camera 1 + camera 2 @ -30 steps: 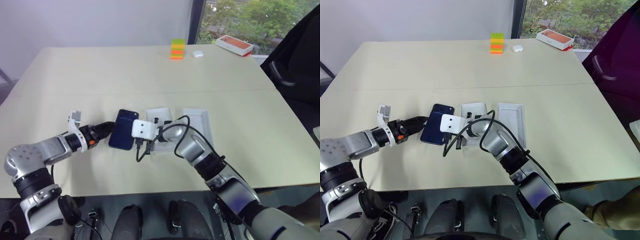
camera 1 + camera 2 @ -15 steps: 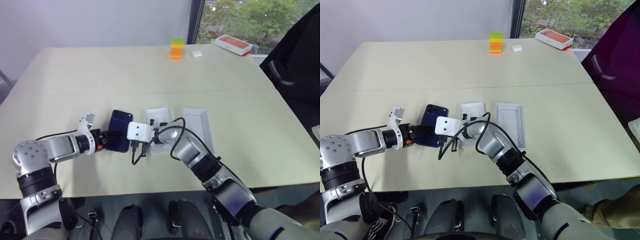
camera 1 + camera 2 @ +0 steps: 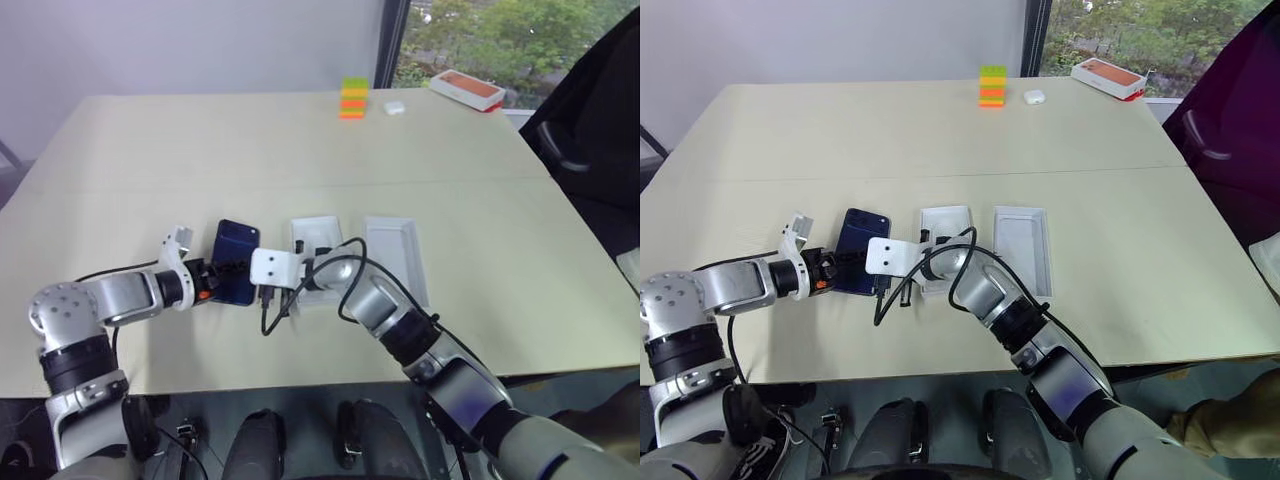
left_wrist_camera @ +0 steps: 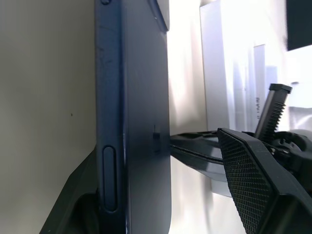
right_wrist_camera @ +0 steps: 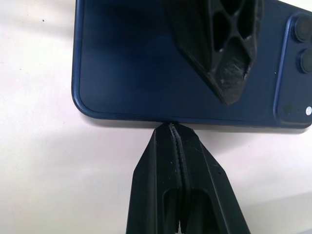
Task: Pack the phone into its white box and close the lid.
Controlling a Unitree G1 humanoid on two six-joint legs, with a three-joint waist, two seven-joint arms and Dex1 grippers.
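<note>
The dark navy phone (image 3: 238, 258) lies on the table to the left of two shallow white rectangular pieces, a smaller one (image 3: 322, 232) and a longer one (image 3: 396, 252). I cannot tell which of these is the white box and which the lid. My left gripper (image 3: 222, 272) is open around the phone's left long edge. In the left wrist view one finger sits against the phone (image 4: 141, 97) and the other finger (image 4: 253, 185) stands off it with a gap. My right gripper (image 5: 171, 126) is shut, its tips touching the phone's long edge (image 5: 146, 114).
At the far edge stand a stack of coloured blocks (image 3: 354, 98), a small white case (image 3: 395, 106) and an orange-topped box (image 3: 467, 90). A dark chair (image 3: 590, 130) stands beyond the table's right side. A black cable (image 3: 275, 310) loops below the right wrist.
The phone has slid left, toward my left arm, with my shut right gripper following against its edge. The left gripper has come in around the phone's left long edge.
</note>
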